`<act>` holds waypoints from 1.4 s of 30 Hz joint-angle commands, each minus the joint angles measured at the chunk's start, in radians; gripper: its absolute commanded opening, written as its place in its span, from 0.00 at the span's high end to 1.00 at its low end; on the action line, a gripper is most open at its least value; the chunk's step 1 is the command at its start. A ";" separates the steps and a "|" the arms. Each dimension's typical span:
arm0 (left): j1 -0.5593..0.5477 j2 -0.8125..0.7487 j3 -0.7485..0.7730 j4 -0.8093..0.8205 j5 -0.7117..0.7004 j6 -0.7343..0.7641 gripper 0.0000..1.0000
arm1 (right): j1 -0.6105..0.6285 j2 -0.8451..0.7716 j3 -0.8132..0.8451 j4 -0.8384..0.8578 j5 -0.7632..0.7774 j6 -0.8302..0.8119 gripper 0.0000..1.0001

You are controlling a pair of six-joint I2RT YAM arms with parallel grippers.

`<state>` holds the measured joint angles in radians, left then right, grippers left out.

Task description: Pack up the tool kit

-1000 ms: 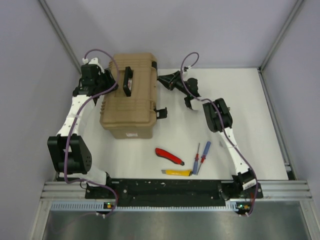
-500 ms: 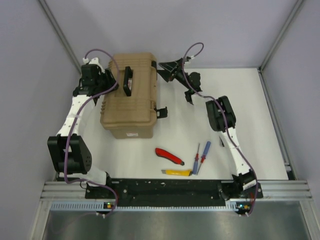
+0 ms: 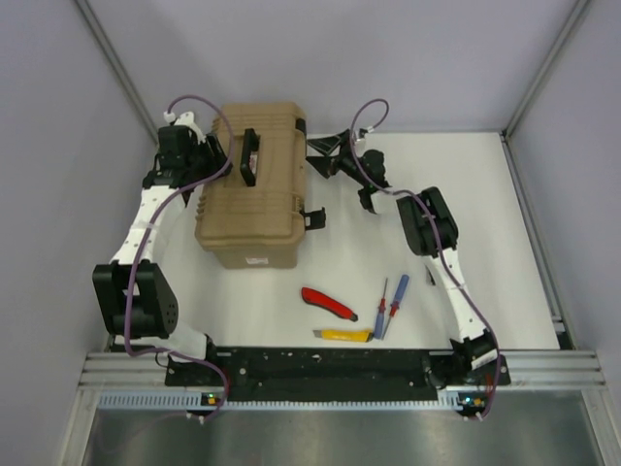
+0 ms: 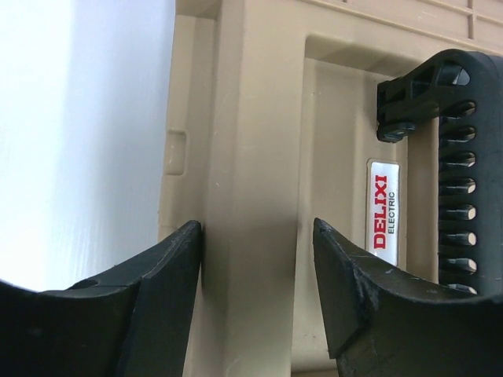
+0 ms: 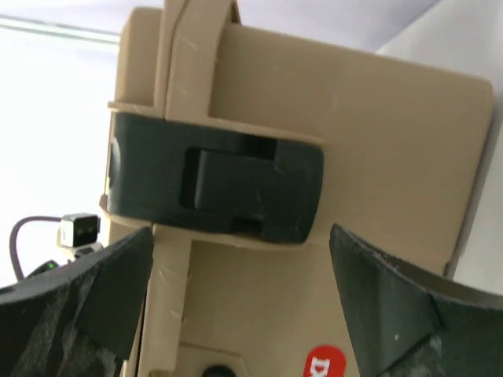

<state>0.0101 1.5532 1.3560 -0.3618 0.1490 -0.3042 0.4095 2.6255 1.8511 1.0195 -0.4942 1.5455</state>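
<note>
Dropping back from its higher pose, the right gripper (image 5: 241,236) spreads wide before a black latch (image 5: 216,188) on the closed tan toolbox (image 3: 254,199), which sits at the far left of the table (image 3: 485,214). Unmoved, the left gripper (image 4: 257,232) stands parted astride a lid ridge beside the handle (image 4: 464,181).

Left arm (image 3: 146,218): reaching from its base at the near-left corner, white forearm slanting away along the left side.
Left wrist: pointing the tool inward, to the robot's right.
Left tool (image 3: 215,160) (image 4: 255,236): showing two black fingers (image 4: 157,290) set partly apart; whether they are gripping cannot be told.
Right arm (image 3: 451,277): stretching far forward from the near-right base, bending at the black elbow joint, then angling left.
Right wrist: aiming the tool leftward at the far side of the tabletop (image 3: 485,194).
Right tool (image 3: 315,153) (image 5: 240,236): holding its fingers spread wide, closing on nothing.
</note>
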 commanded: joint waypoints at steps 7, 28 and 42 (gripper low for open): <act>-0.079 0.085 -0.089 -0.031 0.308 -0.058 0.41 | 0.035 0.056 0.068 0.220 0.015 0.119 0.09; -0.091 0.094 -0.101 -0.065 0.296 -0.046 0.43 | 0.028 0.080 0.114 0.380 0.152 0.202 0.32; -0.110 0.088 -0.139 -0.121 0.204 0.013 0.45 | 0.015 -0.014 0.059 0.331 0.108 0.052 0.48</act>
<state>-0.0269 1.5700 1.3060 -0.2295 0.2623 -0.2836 0.3954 2.7705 1.9377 1.1934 -0.3359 1.7287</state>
